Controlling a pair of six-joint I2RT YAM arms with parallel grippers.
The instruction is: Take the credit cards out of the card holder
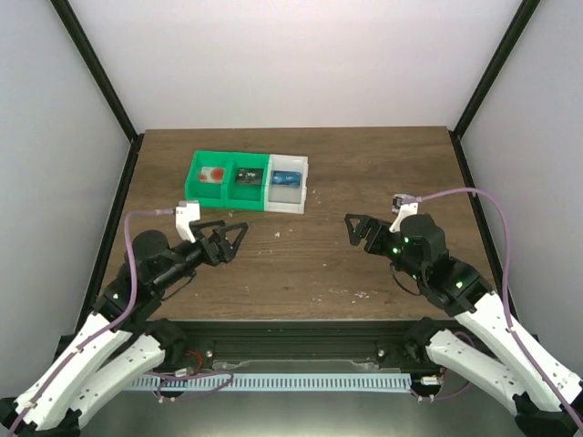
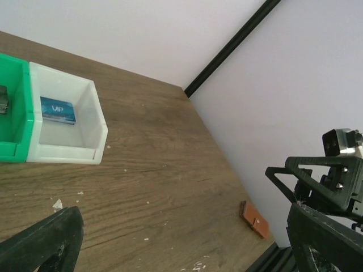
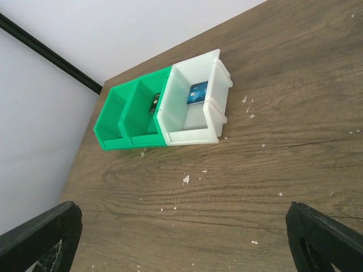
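Card (image 1: 286,178), blue, in white bin (image 1: 290,206); left end effector (image 1: 238,241), right end effector (image 1: 350,230) both agape, empty

the table (image 1: 301,269) is dark brown, with streaky wood grain and scattered pale flecks. the green bin (image 1: 223,203) is bright green; one compartment holds something pale with a red blotch, the next something dark. the white bin (image 1: 285,204) is plain white, and the credit card (image 1: 286,179) in it is blue with pale lettering. the card holder (image 2: 253,219) is orange-brown. the left gripper (image 1: 239,241) and right gripper (image 1: 349,230) are black. the cables (image 1: 474,190) are purple, the arm shells (image 1: 492,328) white.
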